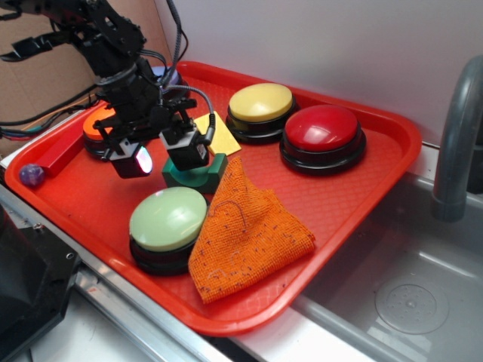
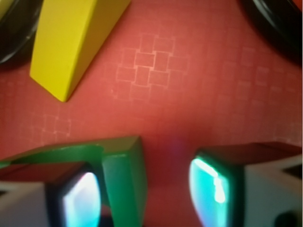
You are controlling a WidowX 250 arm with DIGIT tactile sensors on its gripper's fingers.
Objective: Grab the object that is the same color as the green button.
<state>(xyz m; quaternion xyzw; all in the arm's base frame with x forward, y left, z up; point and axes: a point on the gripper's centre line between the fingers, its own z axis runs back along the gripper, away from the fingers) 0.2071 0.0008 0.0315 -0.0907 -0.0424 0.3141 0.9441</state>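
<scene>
The object, a small dark green arch block (image 1: 202, 176), lies on the red tray (image 1: 362, 181) between the green button (image 1: 167, 219) and a yellow wedge (image 1: 216, 134). My gripper (image 1: 161, 156) is low over the block's left end and open. In the wrist view one leg of the block (image 2: 124, 182) stands between the pads, close to the left fingertip (image 2: 80, 201). A wide gap of bare tray separates it from the right fingertip (image 2: 210, 189). My gripper (image 2: 147, 196) has not closed on it.
An orange mesh cloth (image 1: 245, 234) lies right of the block, touching the green button. Yellow (image 1: 260, 103), red (image 1: 322, 128) and orange (image 1: 100, 122) buttons ring the tray. A red bar (image 1: 60, 151) and purple ball (image 1: 32, 175) sit at left. Sink and faucet (image 1: 456, 143) are at right.
</scene>
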